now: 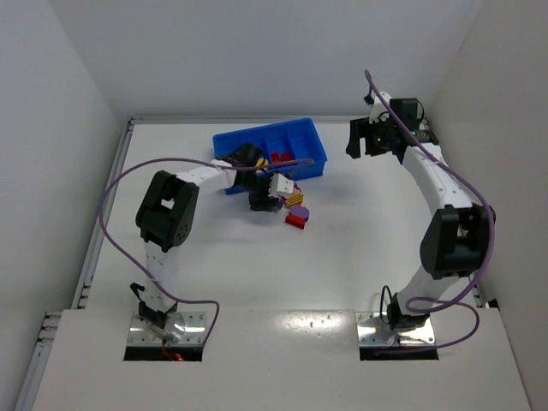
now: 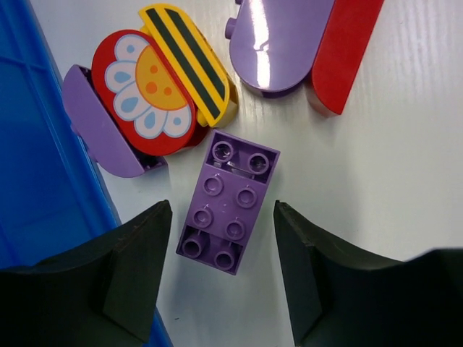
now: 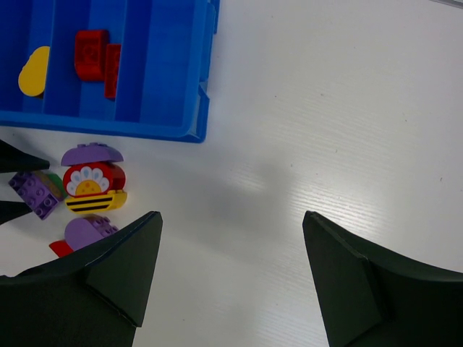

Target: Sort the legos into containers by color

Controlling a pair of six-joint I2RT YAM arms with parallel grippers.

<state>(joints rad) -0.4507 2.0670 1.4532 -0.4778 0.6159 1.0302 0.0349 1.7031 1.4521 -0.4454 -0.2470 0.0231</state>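
While the purple two-by-four studded plastic brick (image 2: 228, 202) lies flat on the white table (image 3: 325, 108), studs up, just outside the tray's long wall, the left gripper (image 2: 221, 213) hangs over it with one dark finger (image 2: 141, 260) on each side. Its jaws stand apart, and a strip of table shows between each tip and the brick, so nothing is clamped.

Just beyond the brick is a tight cluster of pieces. A red round-topped piece printed with a white-and-blue daisy (image 2: 148, 94) leans against a yellow curved piece with black stripes (image 2: 189, 61), and a purple half-round piece (image 2: 101, 123) sits on its other side, nearest the tray. Close by lie a lilac rounded block (image 2: 278, 40) and a red rounded block (image 2: 347, 50), touching each other.

The bright blue plastic tray with thin dividers (image 3: 108, 129) holds a yellow rounded piece (image 3: 32, 72) in one compartment and two red bricks (image 3: 92, 52) next to it.

Well apart, towards the table's far right corner, the right gripper (image 3: 231, 220) hovers over bare table, its fingers spread wide and holding nothing.
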